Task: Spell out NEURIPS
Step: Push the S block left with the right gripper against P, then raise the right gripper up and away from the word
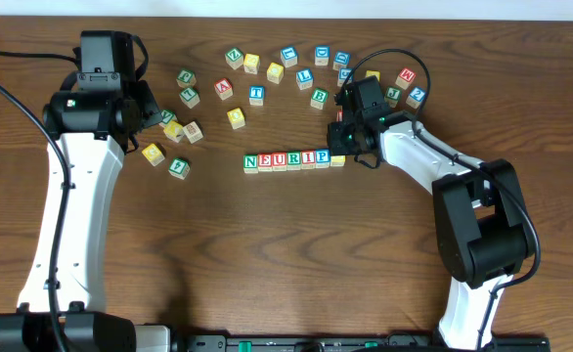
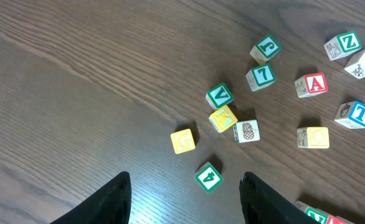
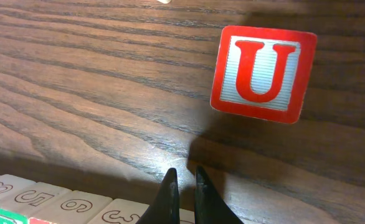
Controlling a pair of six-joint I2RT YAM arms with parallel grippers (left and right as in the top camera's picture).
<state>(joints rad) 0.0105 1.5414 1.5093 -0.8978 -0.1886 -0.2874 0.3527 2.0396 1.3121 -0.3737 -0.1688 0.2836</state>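
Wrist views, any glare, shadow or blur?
Right wrist view: bright glare patch on the brown wooden table just ahead of the right gripper; a dark shadow lies below the red U wooden cube. Left wrist view: the left gripper is a dark, soft-edged silhouette.

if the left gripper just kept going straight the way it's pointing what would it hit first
Probably the green cube just ahead of the left gripper, in line with the gap between its fingers. The yellow cube sits a little beyond. Its height above the table is unclear, so this is a guess.
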